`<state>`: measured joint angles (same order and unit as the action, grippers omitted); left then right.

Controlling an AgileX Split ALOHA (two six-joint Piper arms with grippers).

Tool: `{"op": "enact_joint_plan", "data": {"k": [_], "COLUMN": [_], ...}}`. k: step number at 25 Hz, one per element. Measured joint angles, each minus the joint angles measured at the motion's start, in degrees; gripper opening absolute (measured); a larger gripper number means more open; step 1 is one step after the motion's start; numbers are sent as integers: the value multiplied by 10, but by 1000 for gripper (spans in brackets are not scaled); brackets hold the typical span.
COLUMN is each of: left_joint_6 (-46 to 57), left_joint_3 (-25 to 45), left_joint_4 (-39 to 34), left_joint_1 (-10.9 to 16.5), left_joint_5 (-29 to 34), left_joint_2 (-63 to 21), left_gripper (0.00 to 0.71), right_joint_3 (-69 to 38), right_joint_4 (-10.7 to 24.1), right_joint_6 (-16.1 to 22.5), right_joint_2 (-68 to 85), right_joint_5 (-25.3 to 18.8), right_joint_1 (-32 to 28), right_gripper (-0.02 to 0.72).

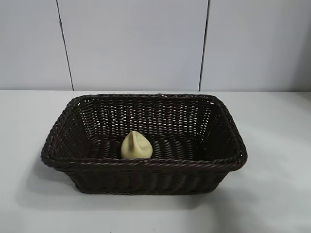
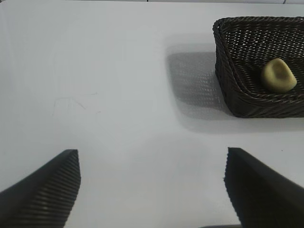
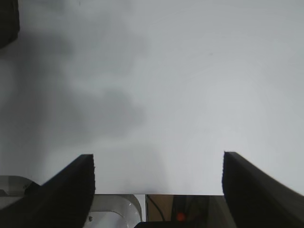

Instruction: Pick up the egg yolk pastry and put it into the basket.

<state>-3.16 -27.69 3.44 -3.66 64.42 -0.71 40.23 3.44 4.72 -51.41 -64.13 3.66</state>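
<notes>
Pastry already sits inside the big brown basket, by the front wall, pointy end up. Both arms are back over the white table. The left gripper, nearer, is wide and empty; so is the right gripper.

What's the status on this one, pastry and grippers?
Left gripper open, empty, over bare table. Right gripper open, empty. Pastry in basket, near its front wall. Nothing in the way.
</notes>
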Motion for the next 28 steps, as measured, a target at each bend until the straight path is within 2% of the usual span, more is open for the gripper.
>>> {"op": "enact_joint_plan", "data": {"k": [4,9,20,28], "left_joint_6": [0,0,0,0], "left_joint_3": [0,0,0,0], "left_joint_4": [0,0,0,0], "left_joint_1": [0,0,0,0], "left_joint_5": [0,0,0,0], "left_joint_2": [0,0,0,0], "left_gripper": [603,603,603,603], "right_joint_3": [-71,-126,-129,-129], "right_joint_4": [-1,-4,-7,-8], "right_joint_6": [-1,-3,-3,-3], "right_joint_2": [75,163,349,411], "right_joint_5": [28,31,27,24], "right_joint_1": [0,0,0,0], "right_gripper": [540,540,540,540]}}
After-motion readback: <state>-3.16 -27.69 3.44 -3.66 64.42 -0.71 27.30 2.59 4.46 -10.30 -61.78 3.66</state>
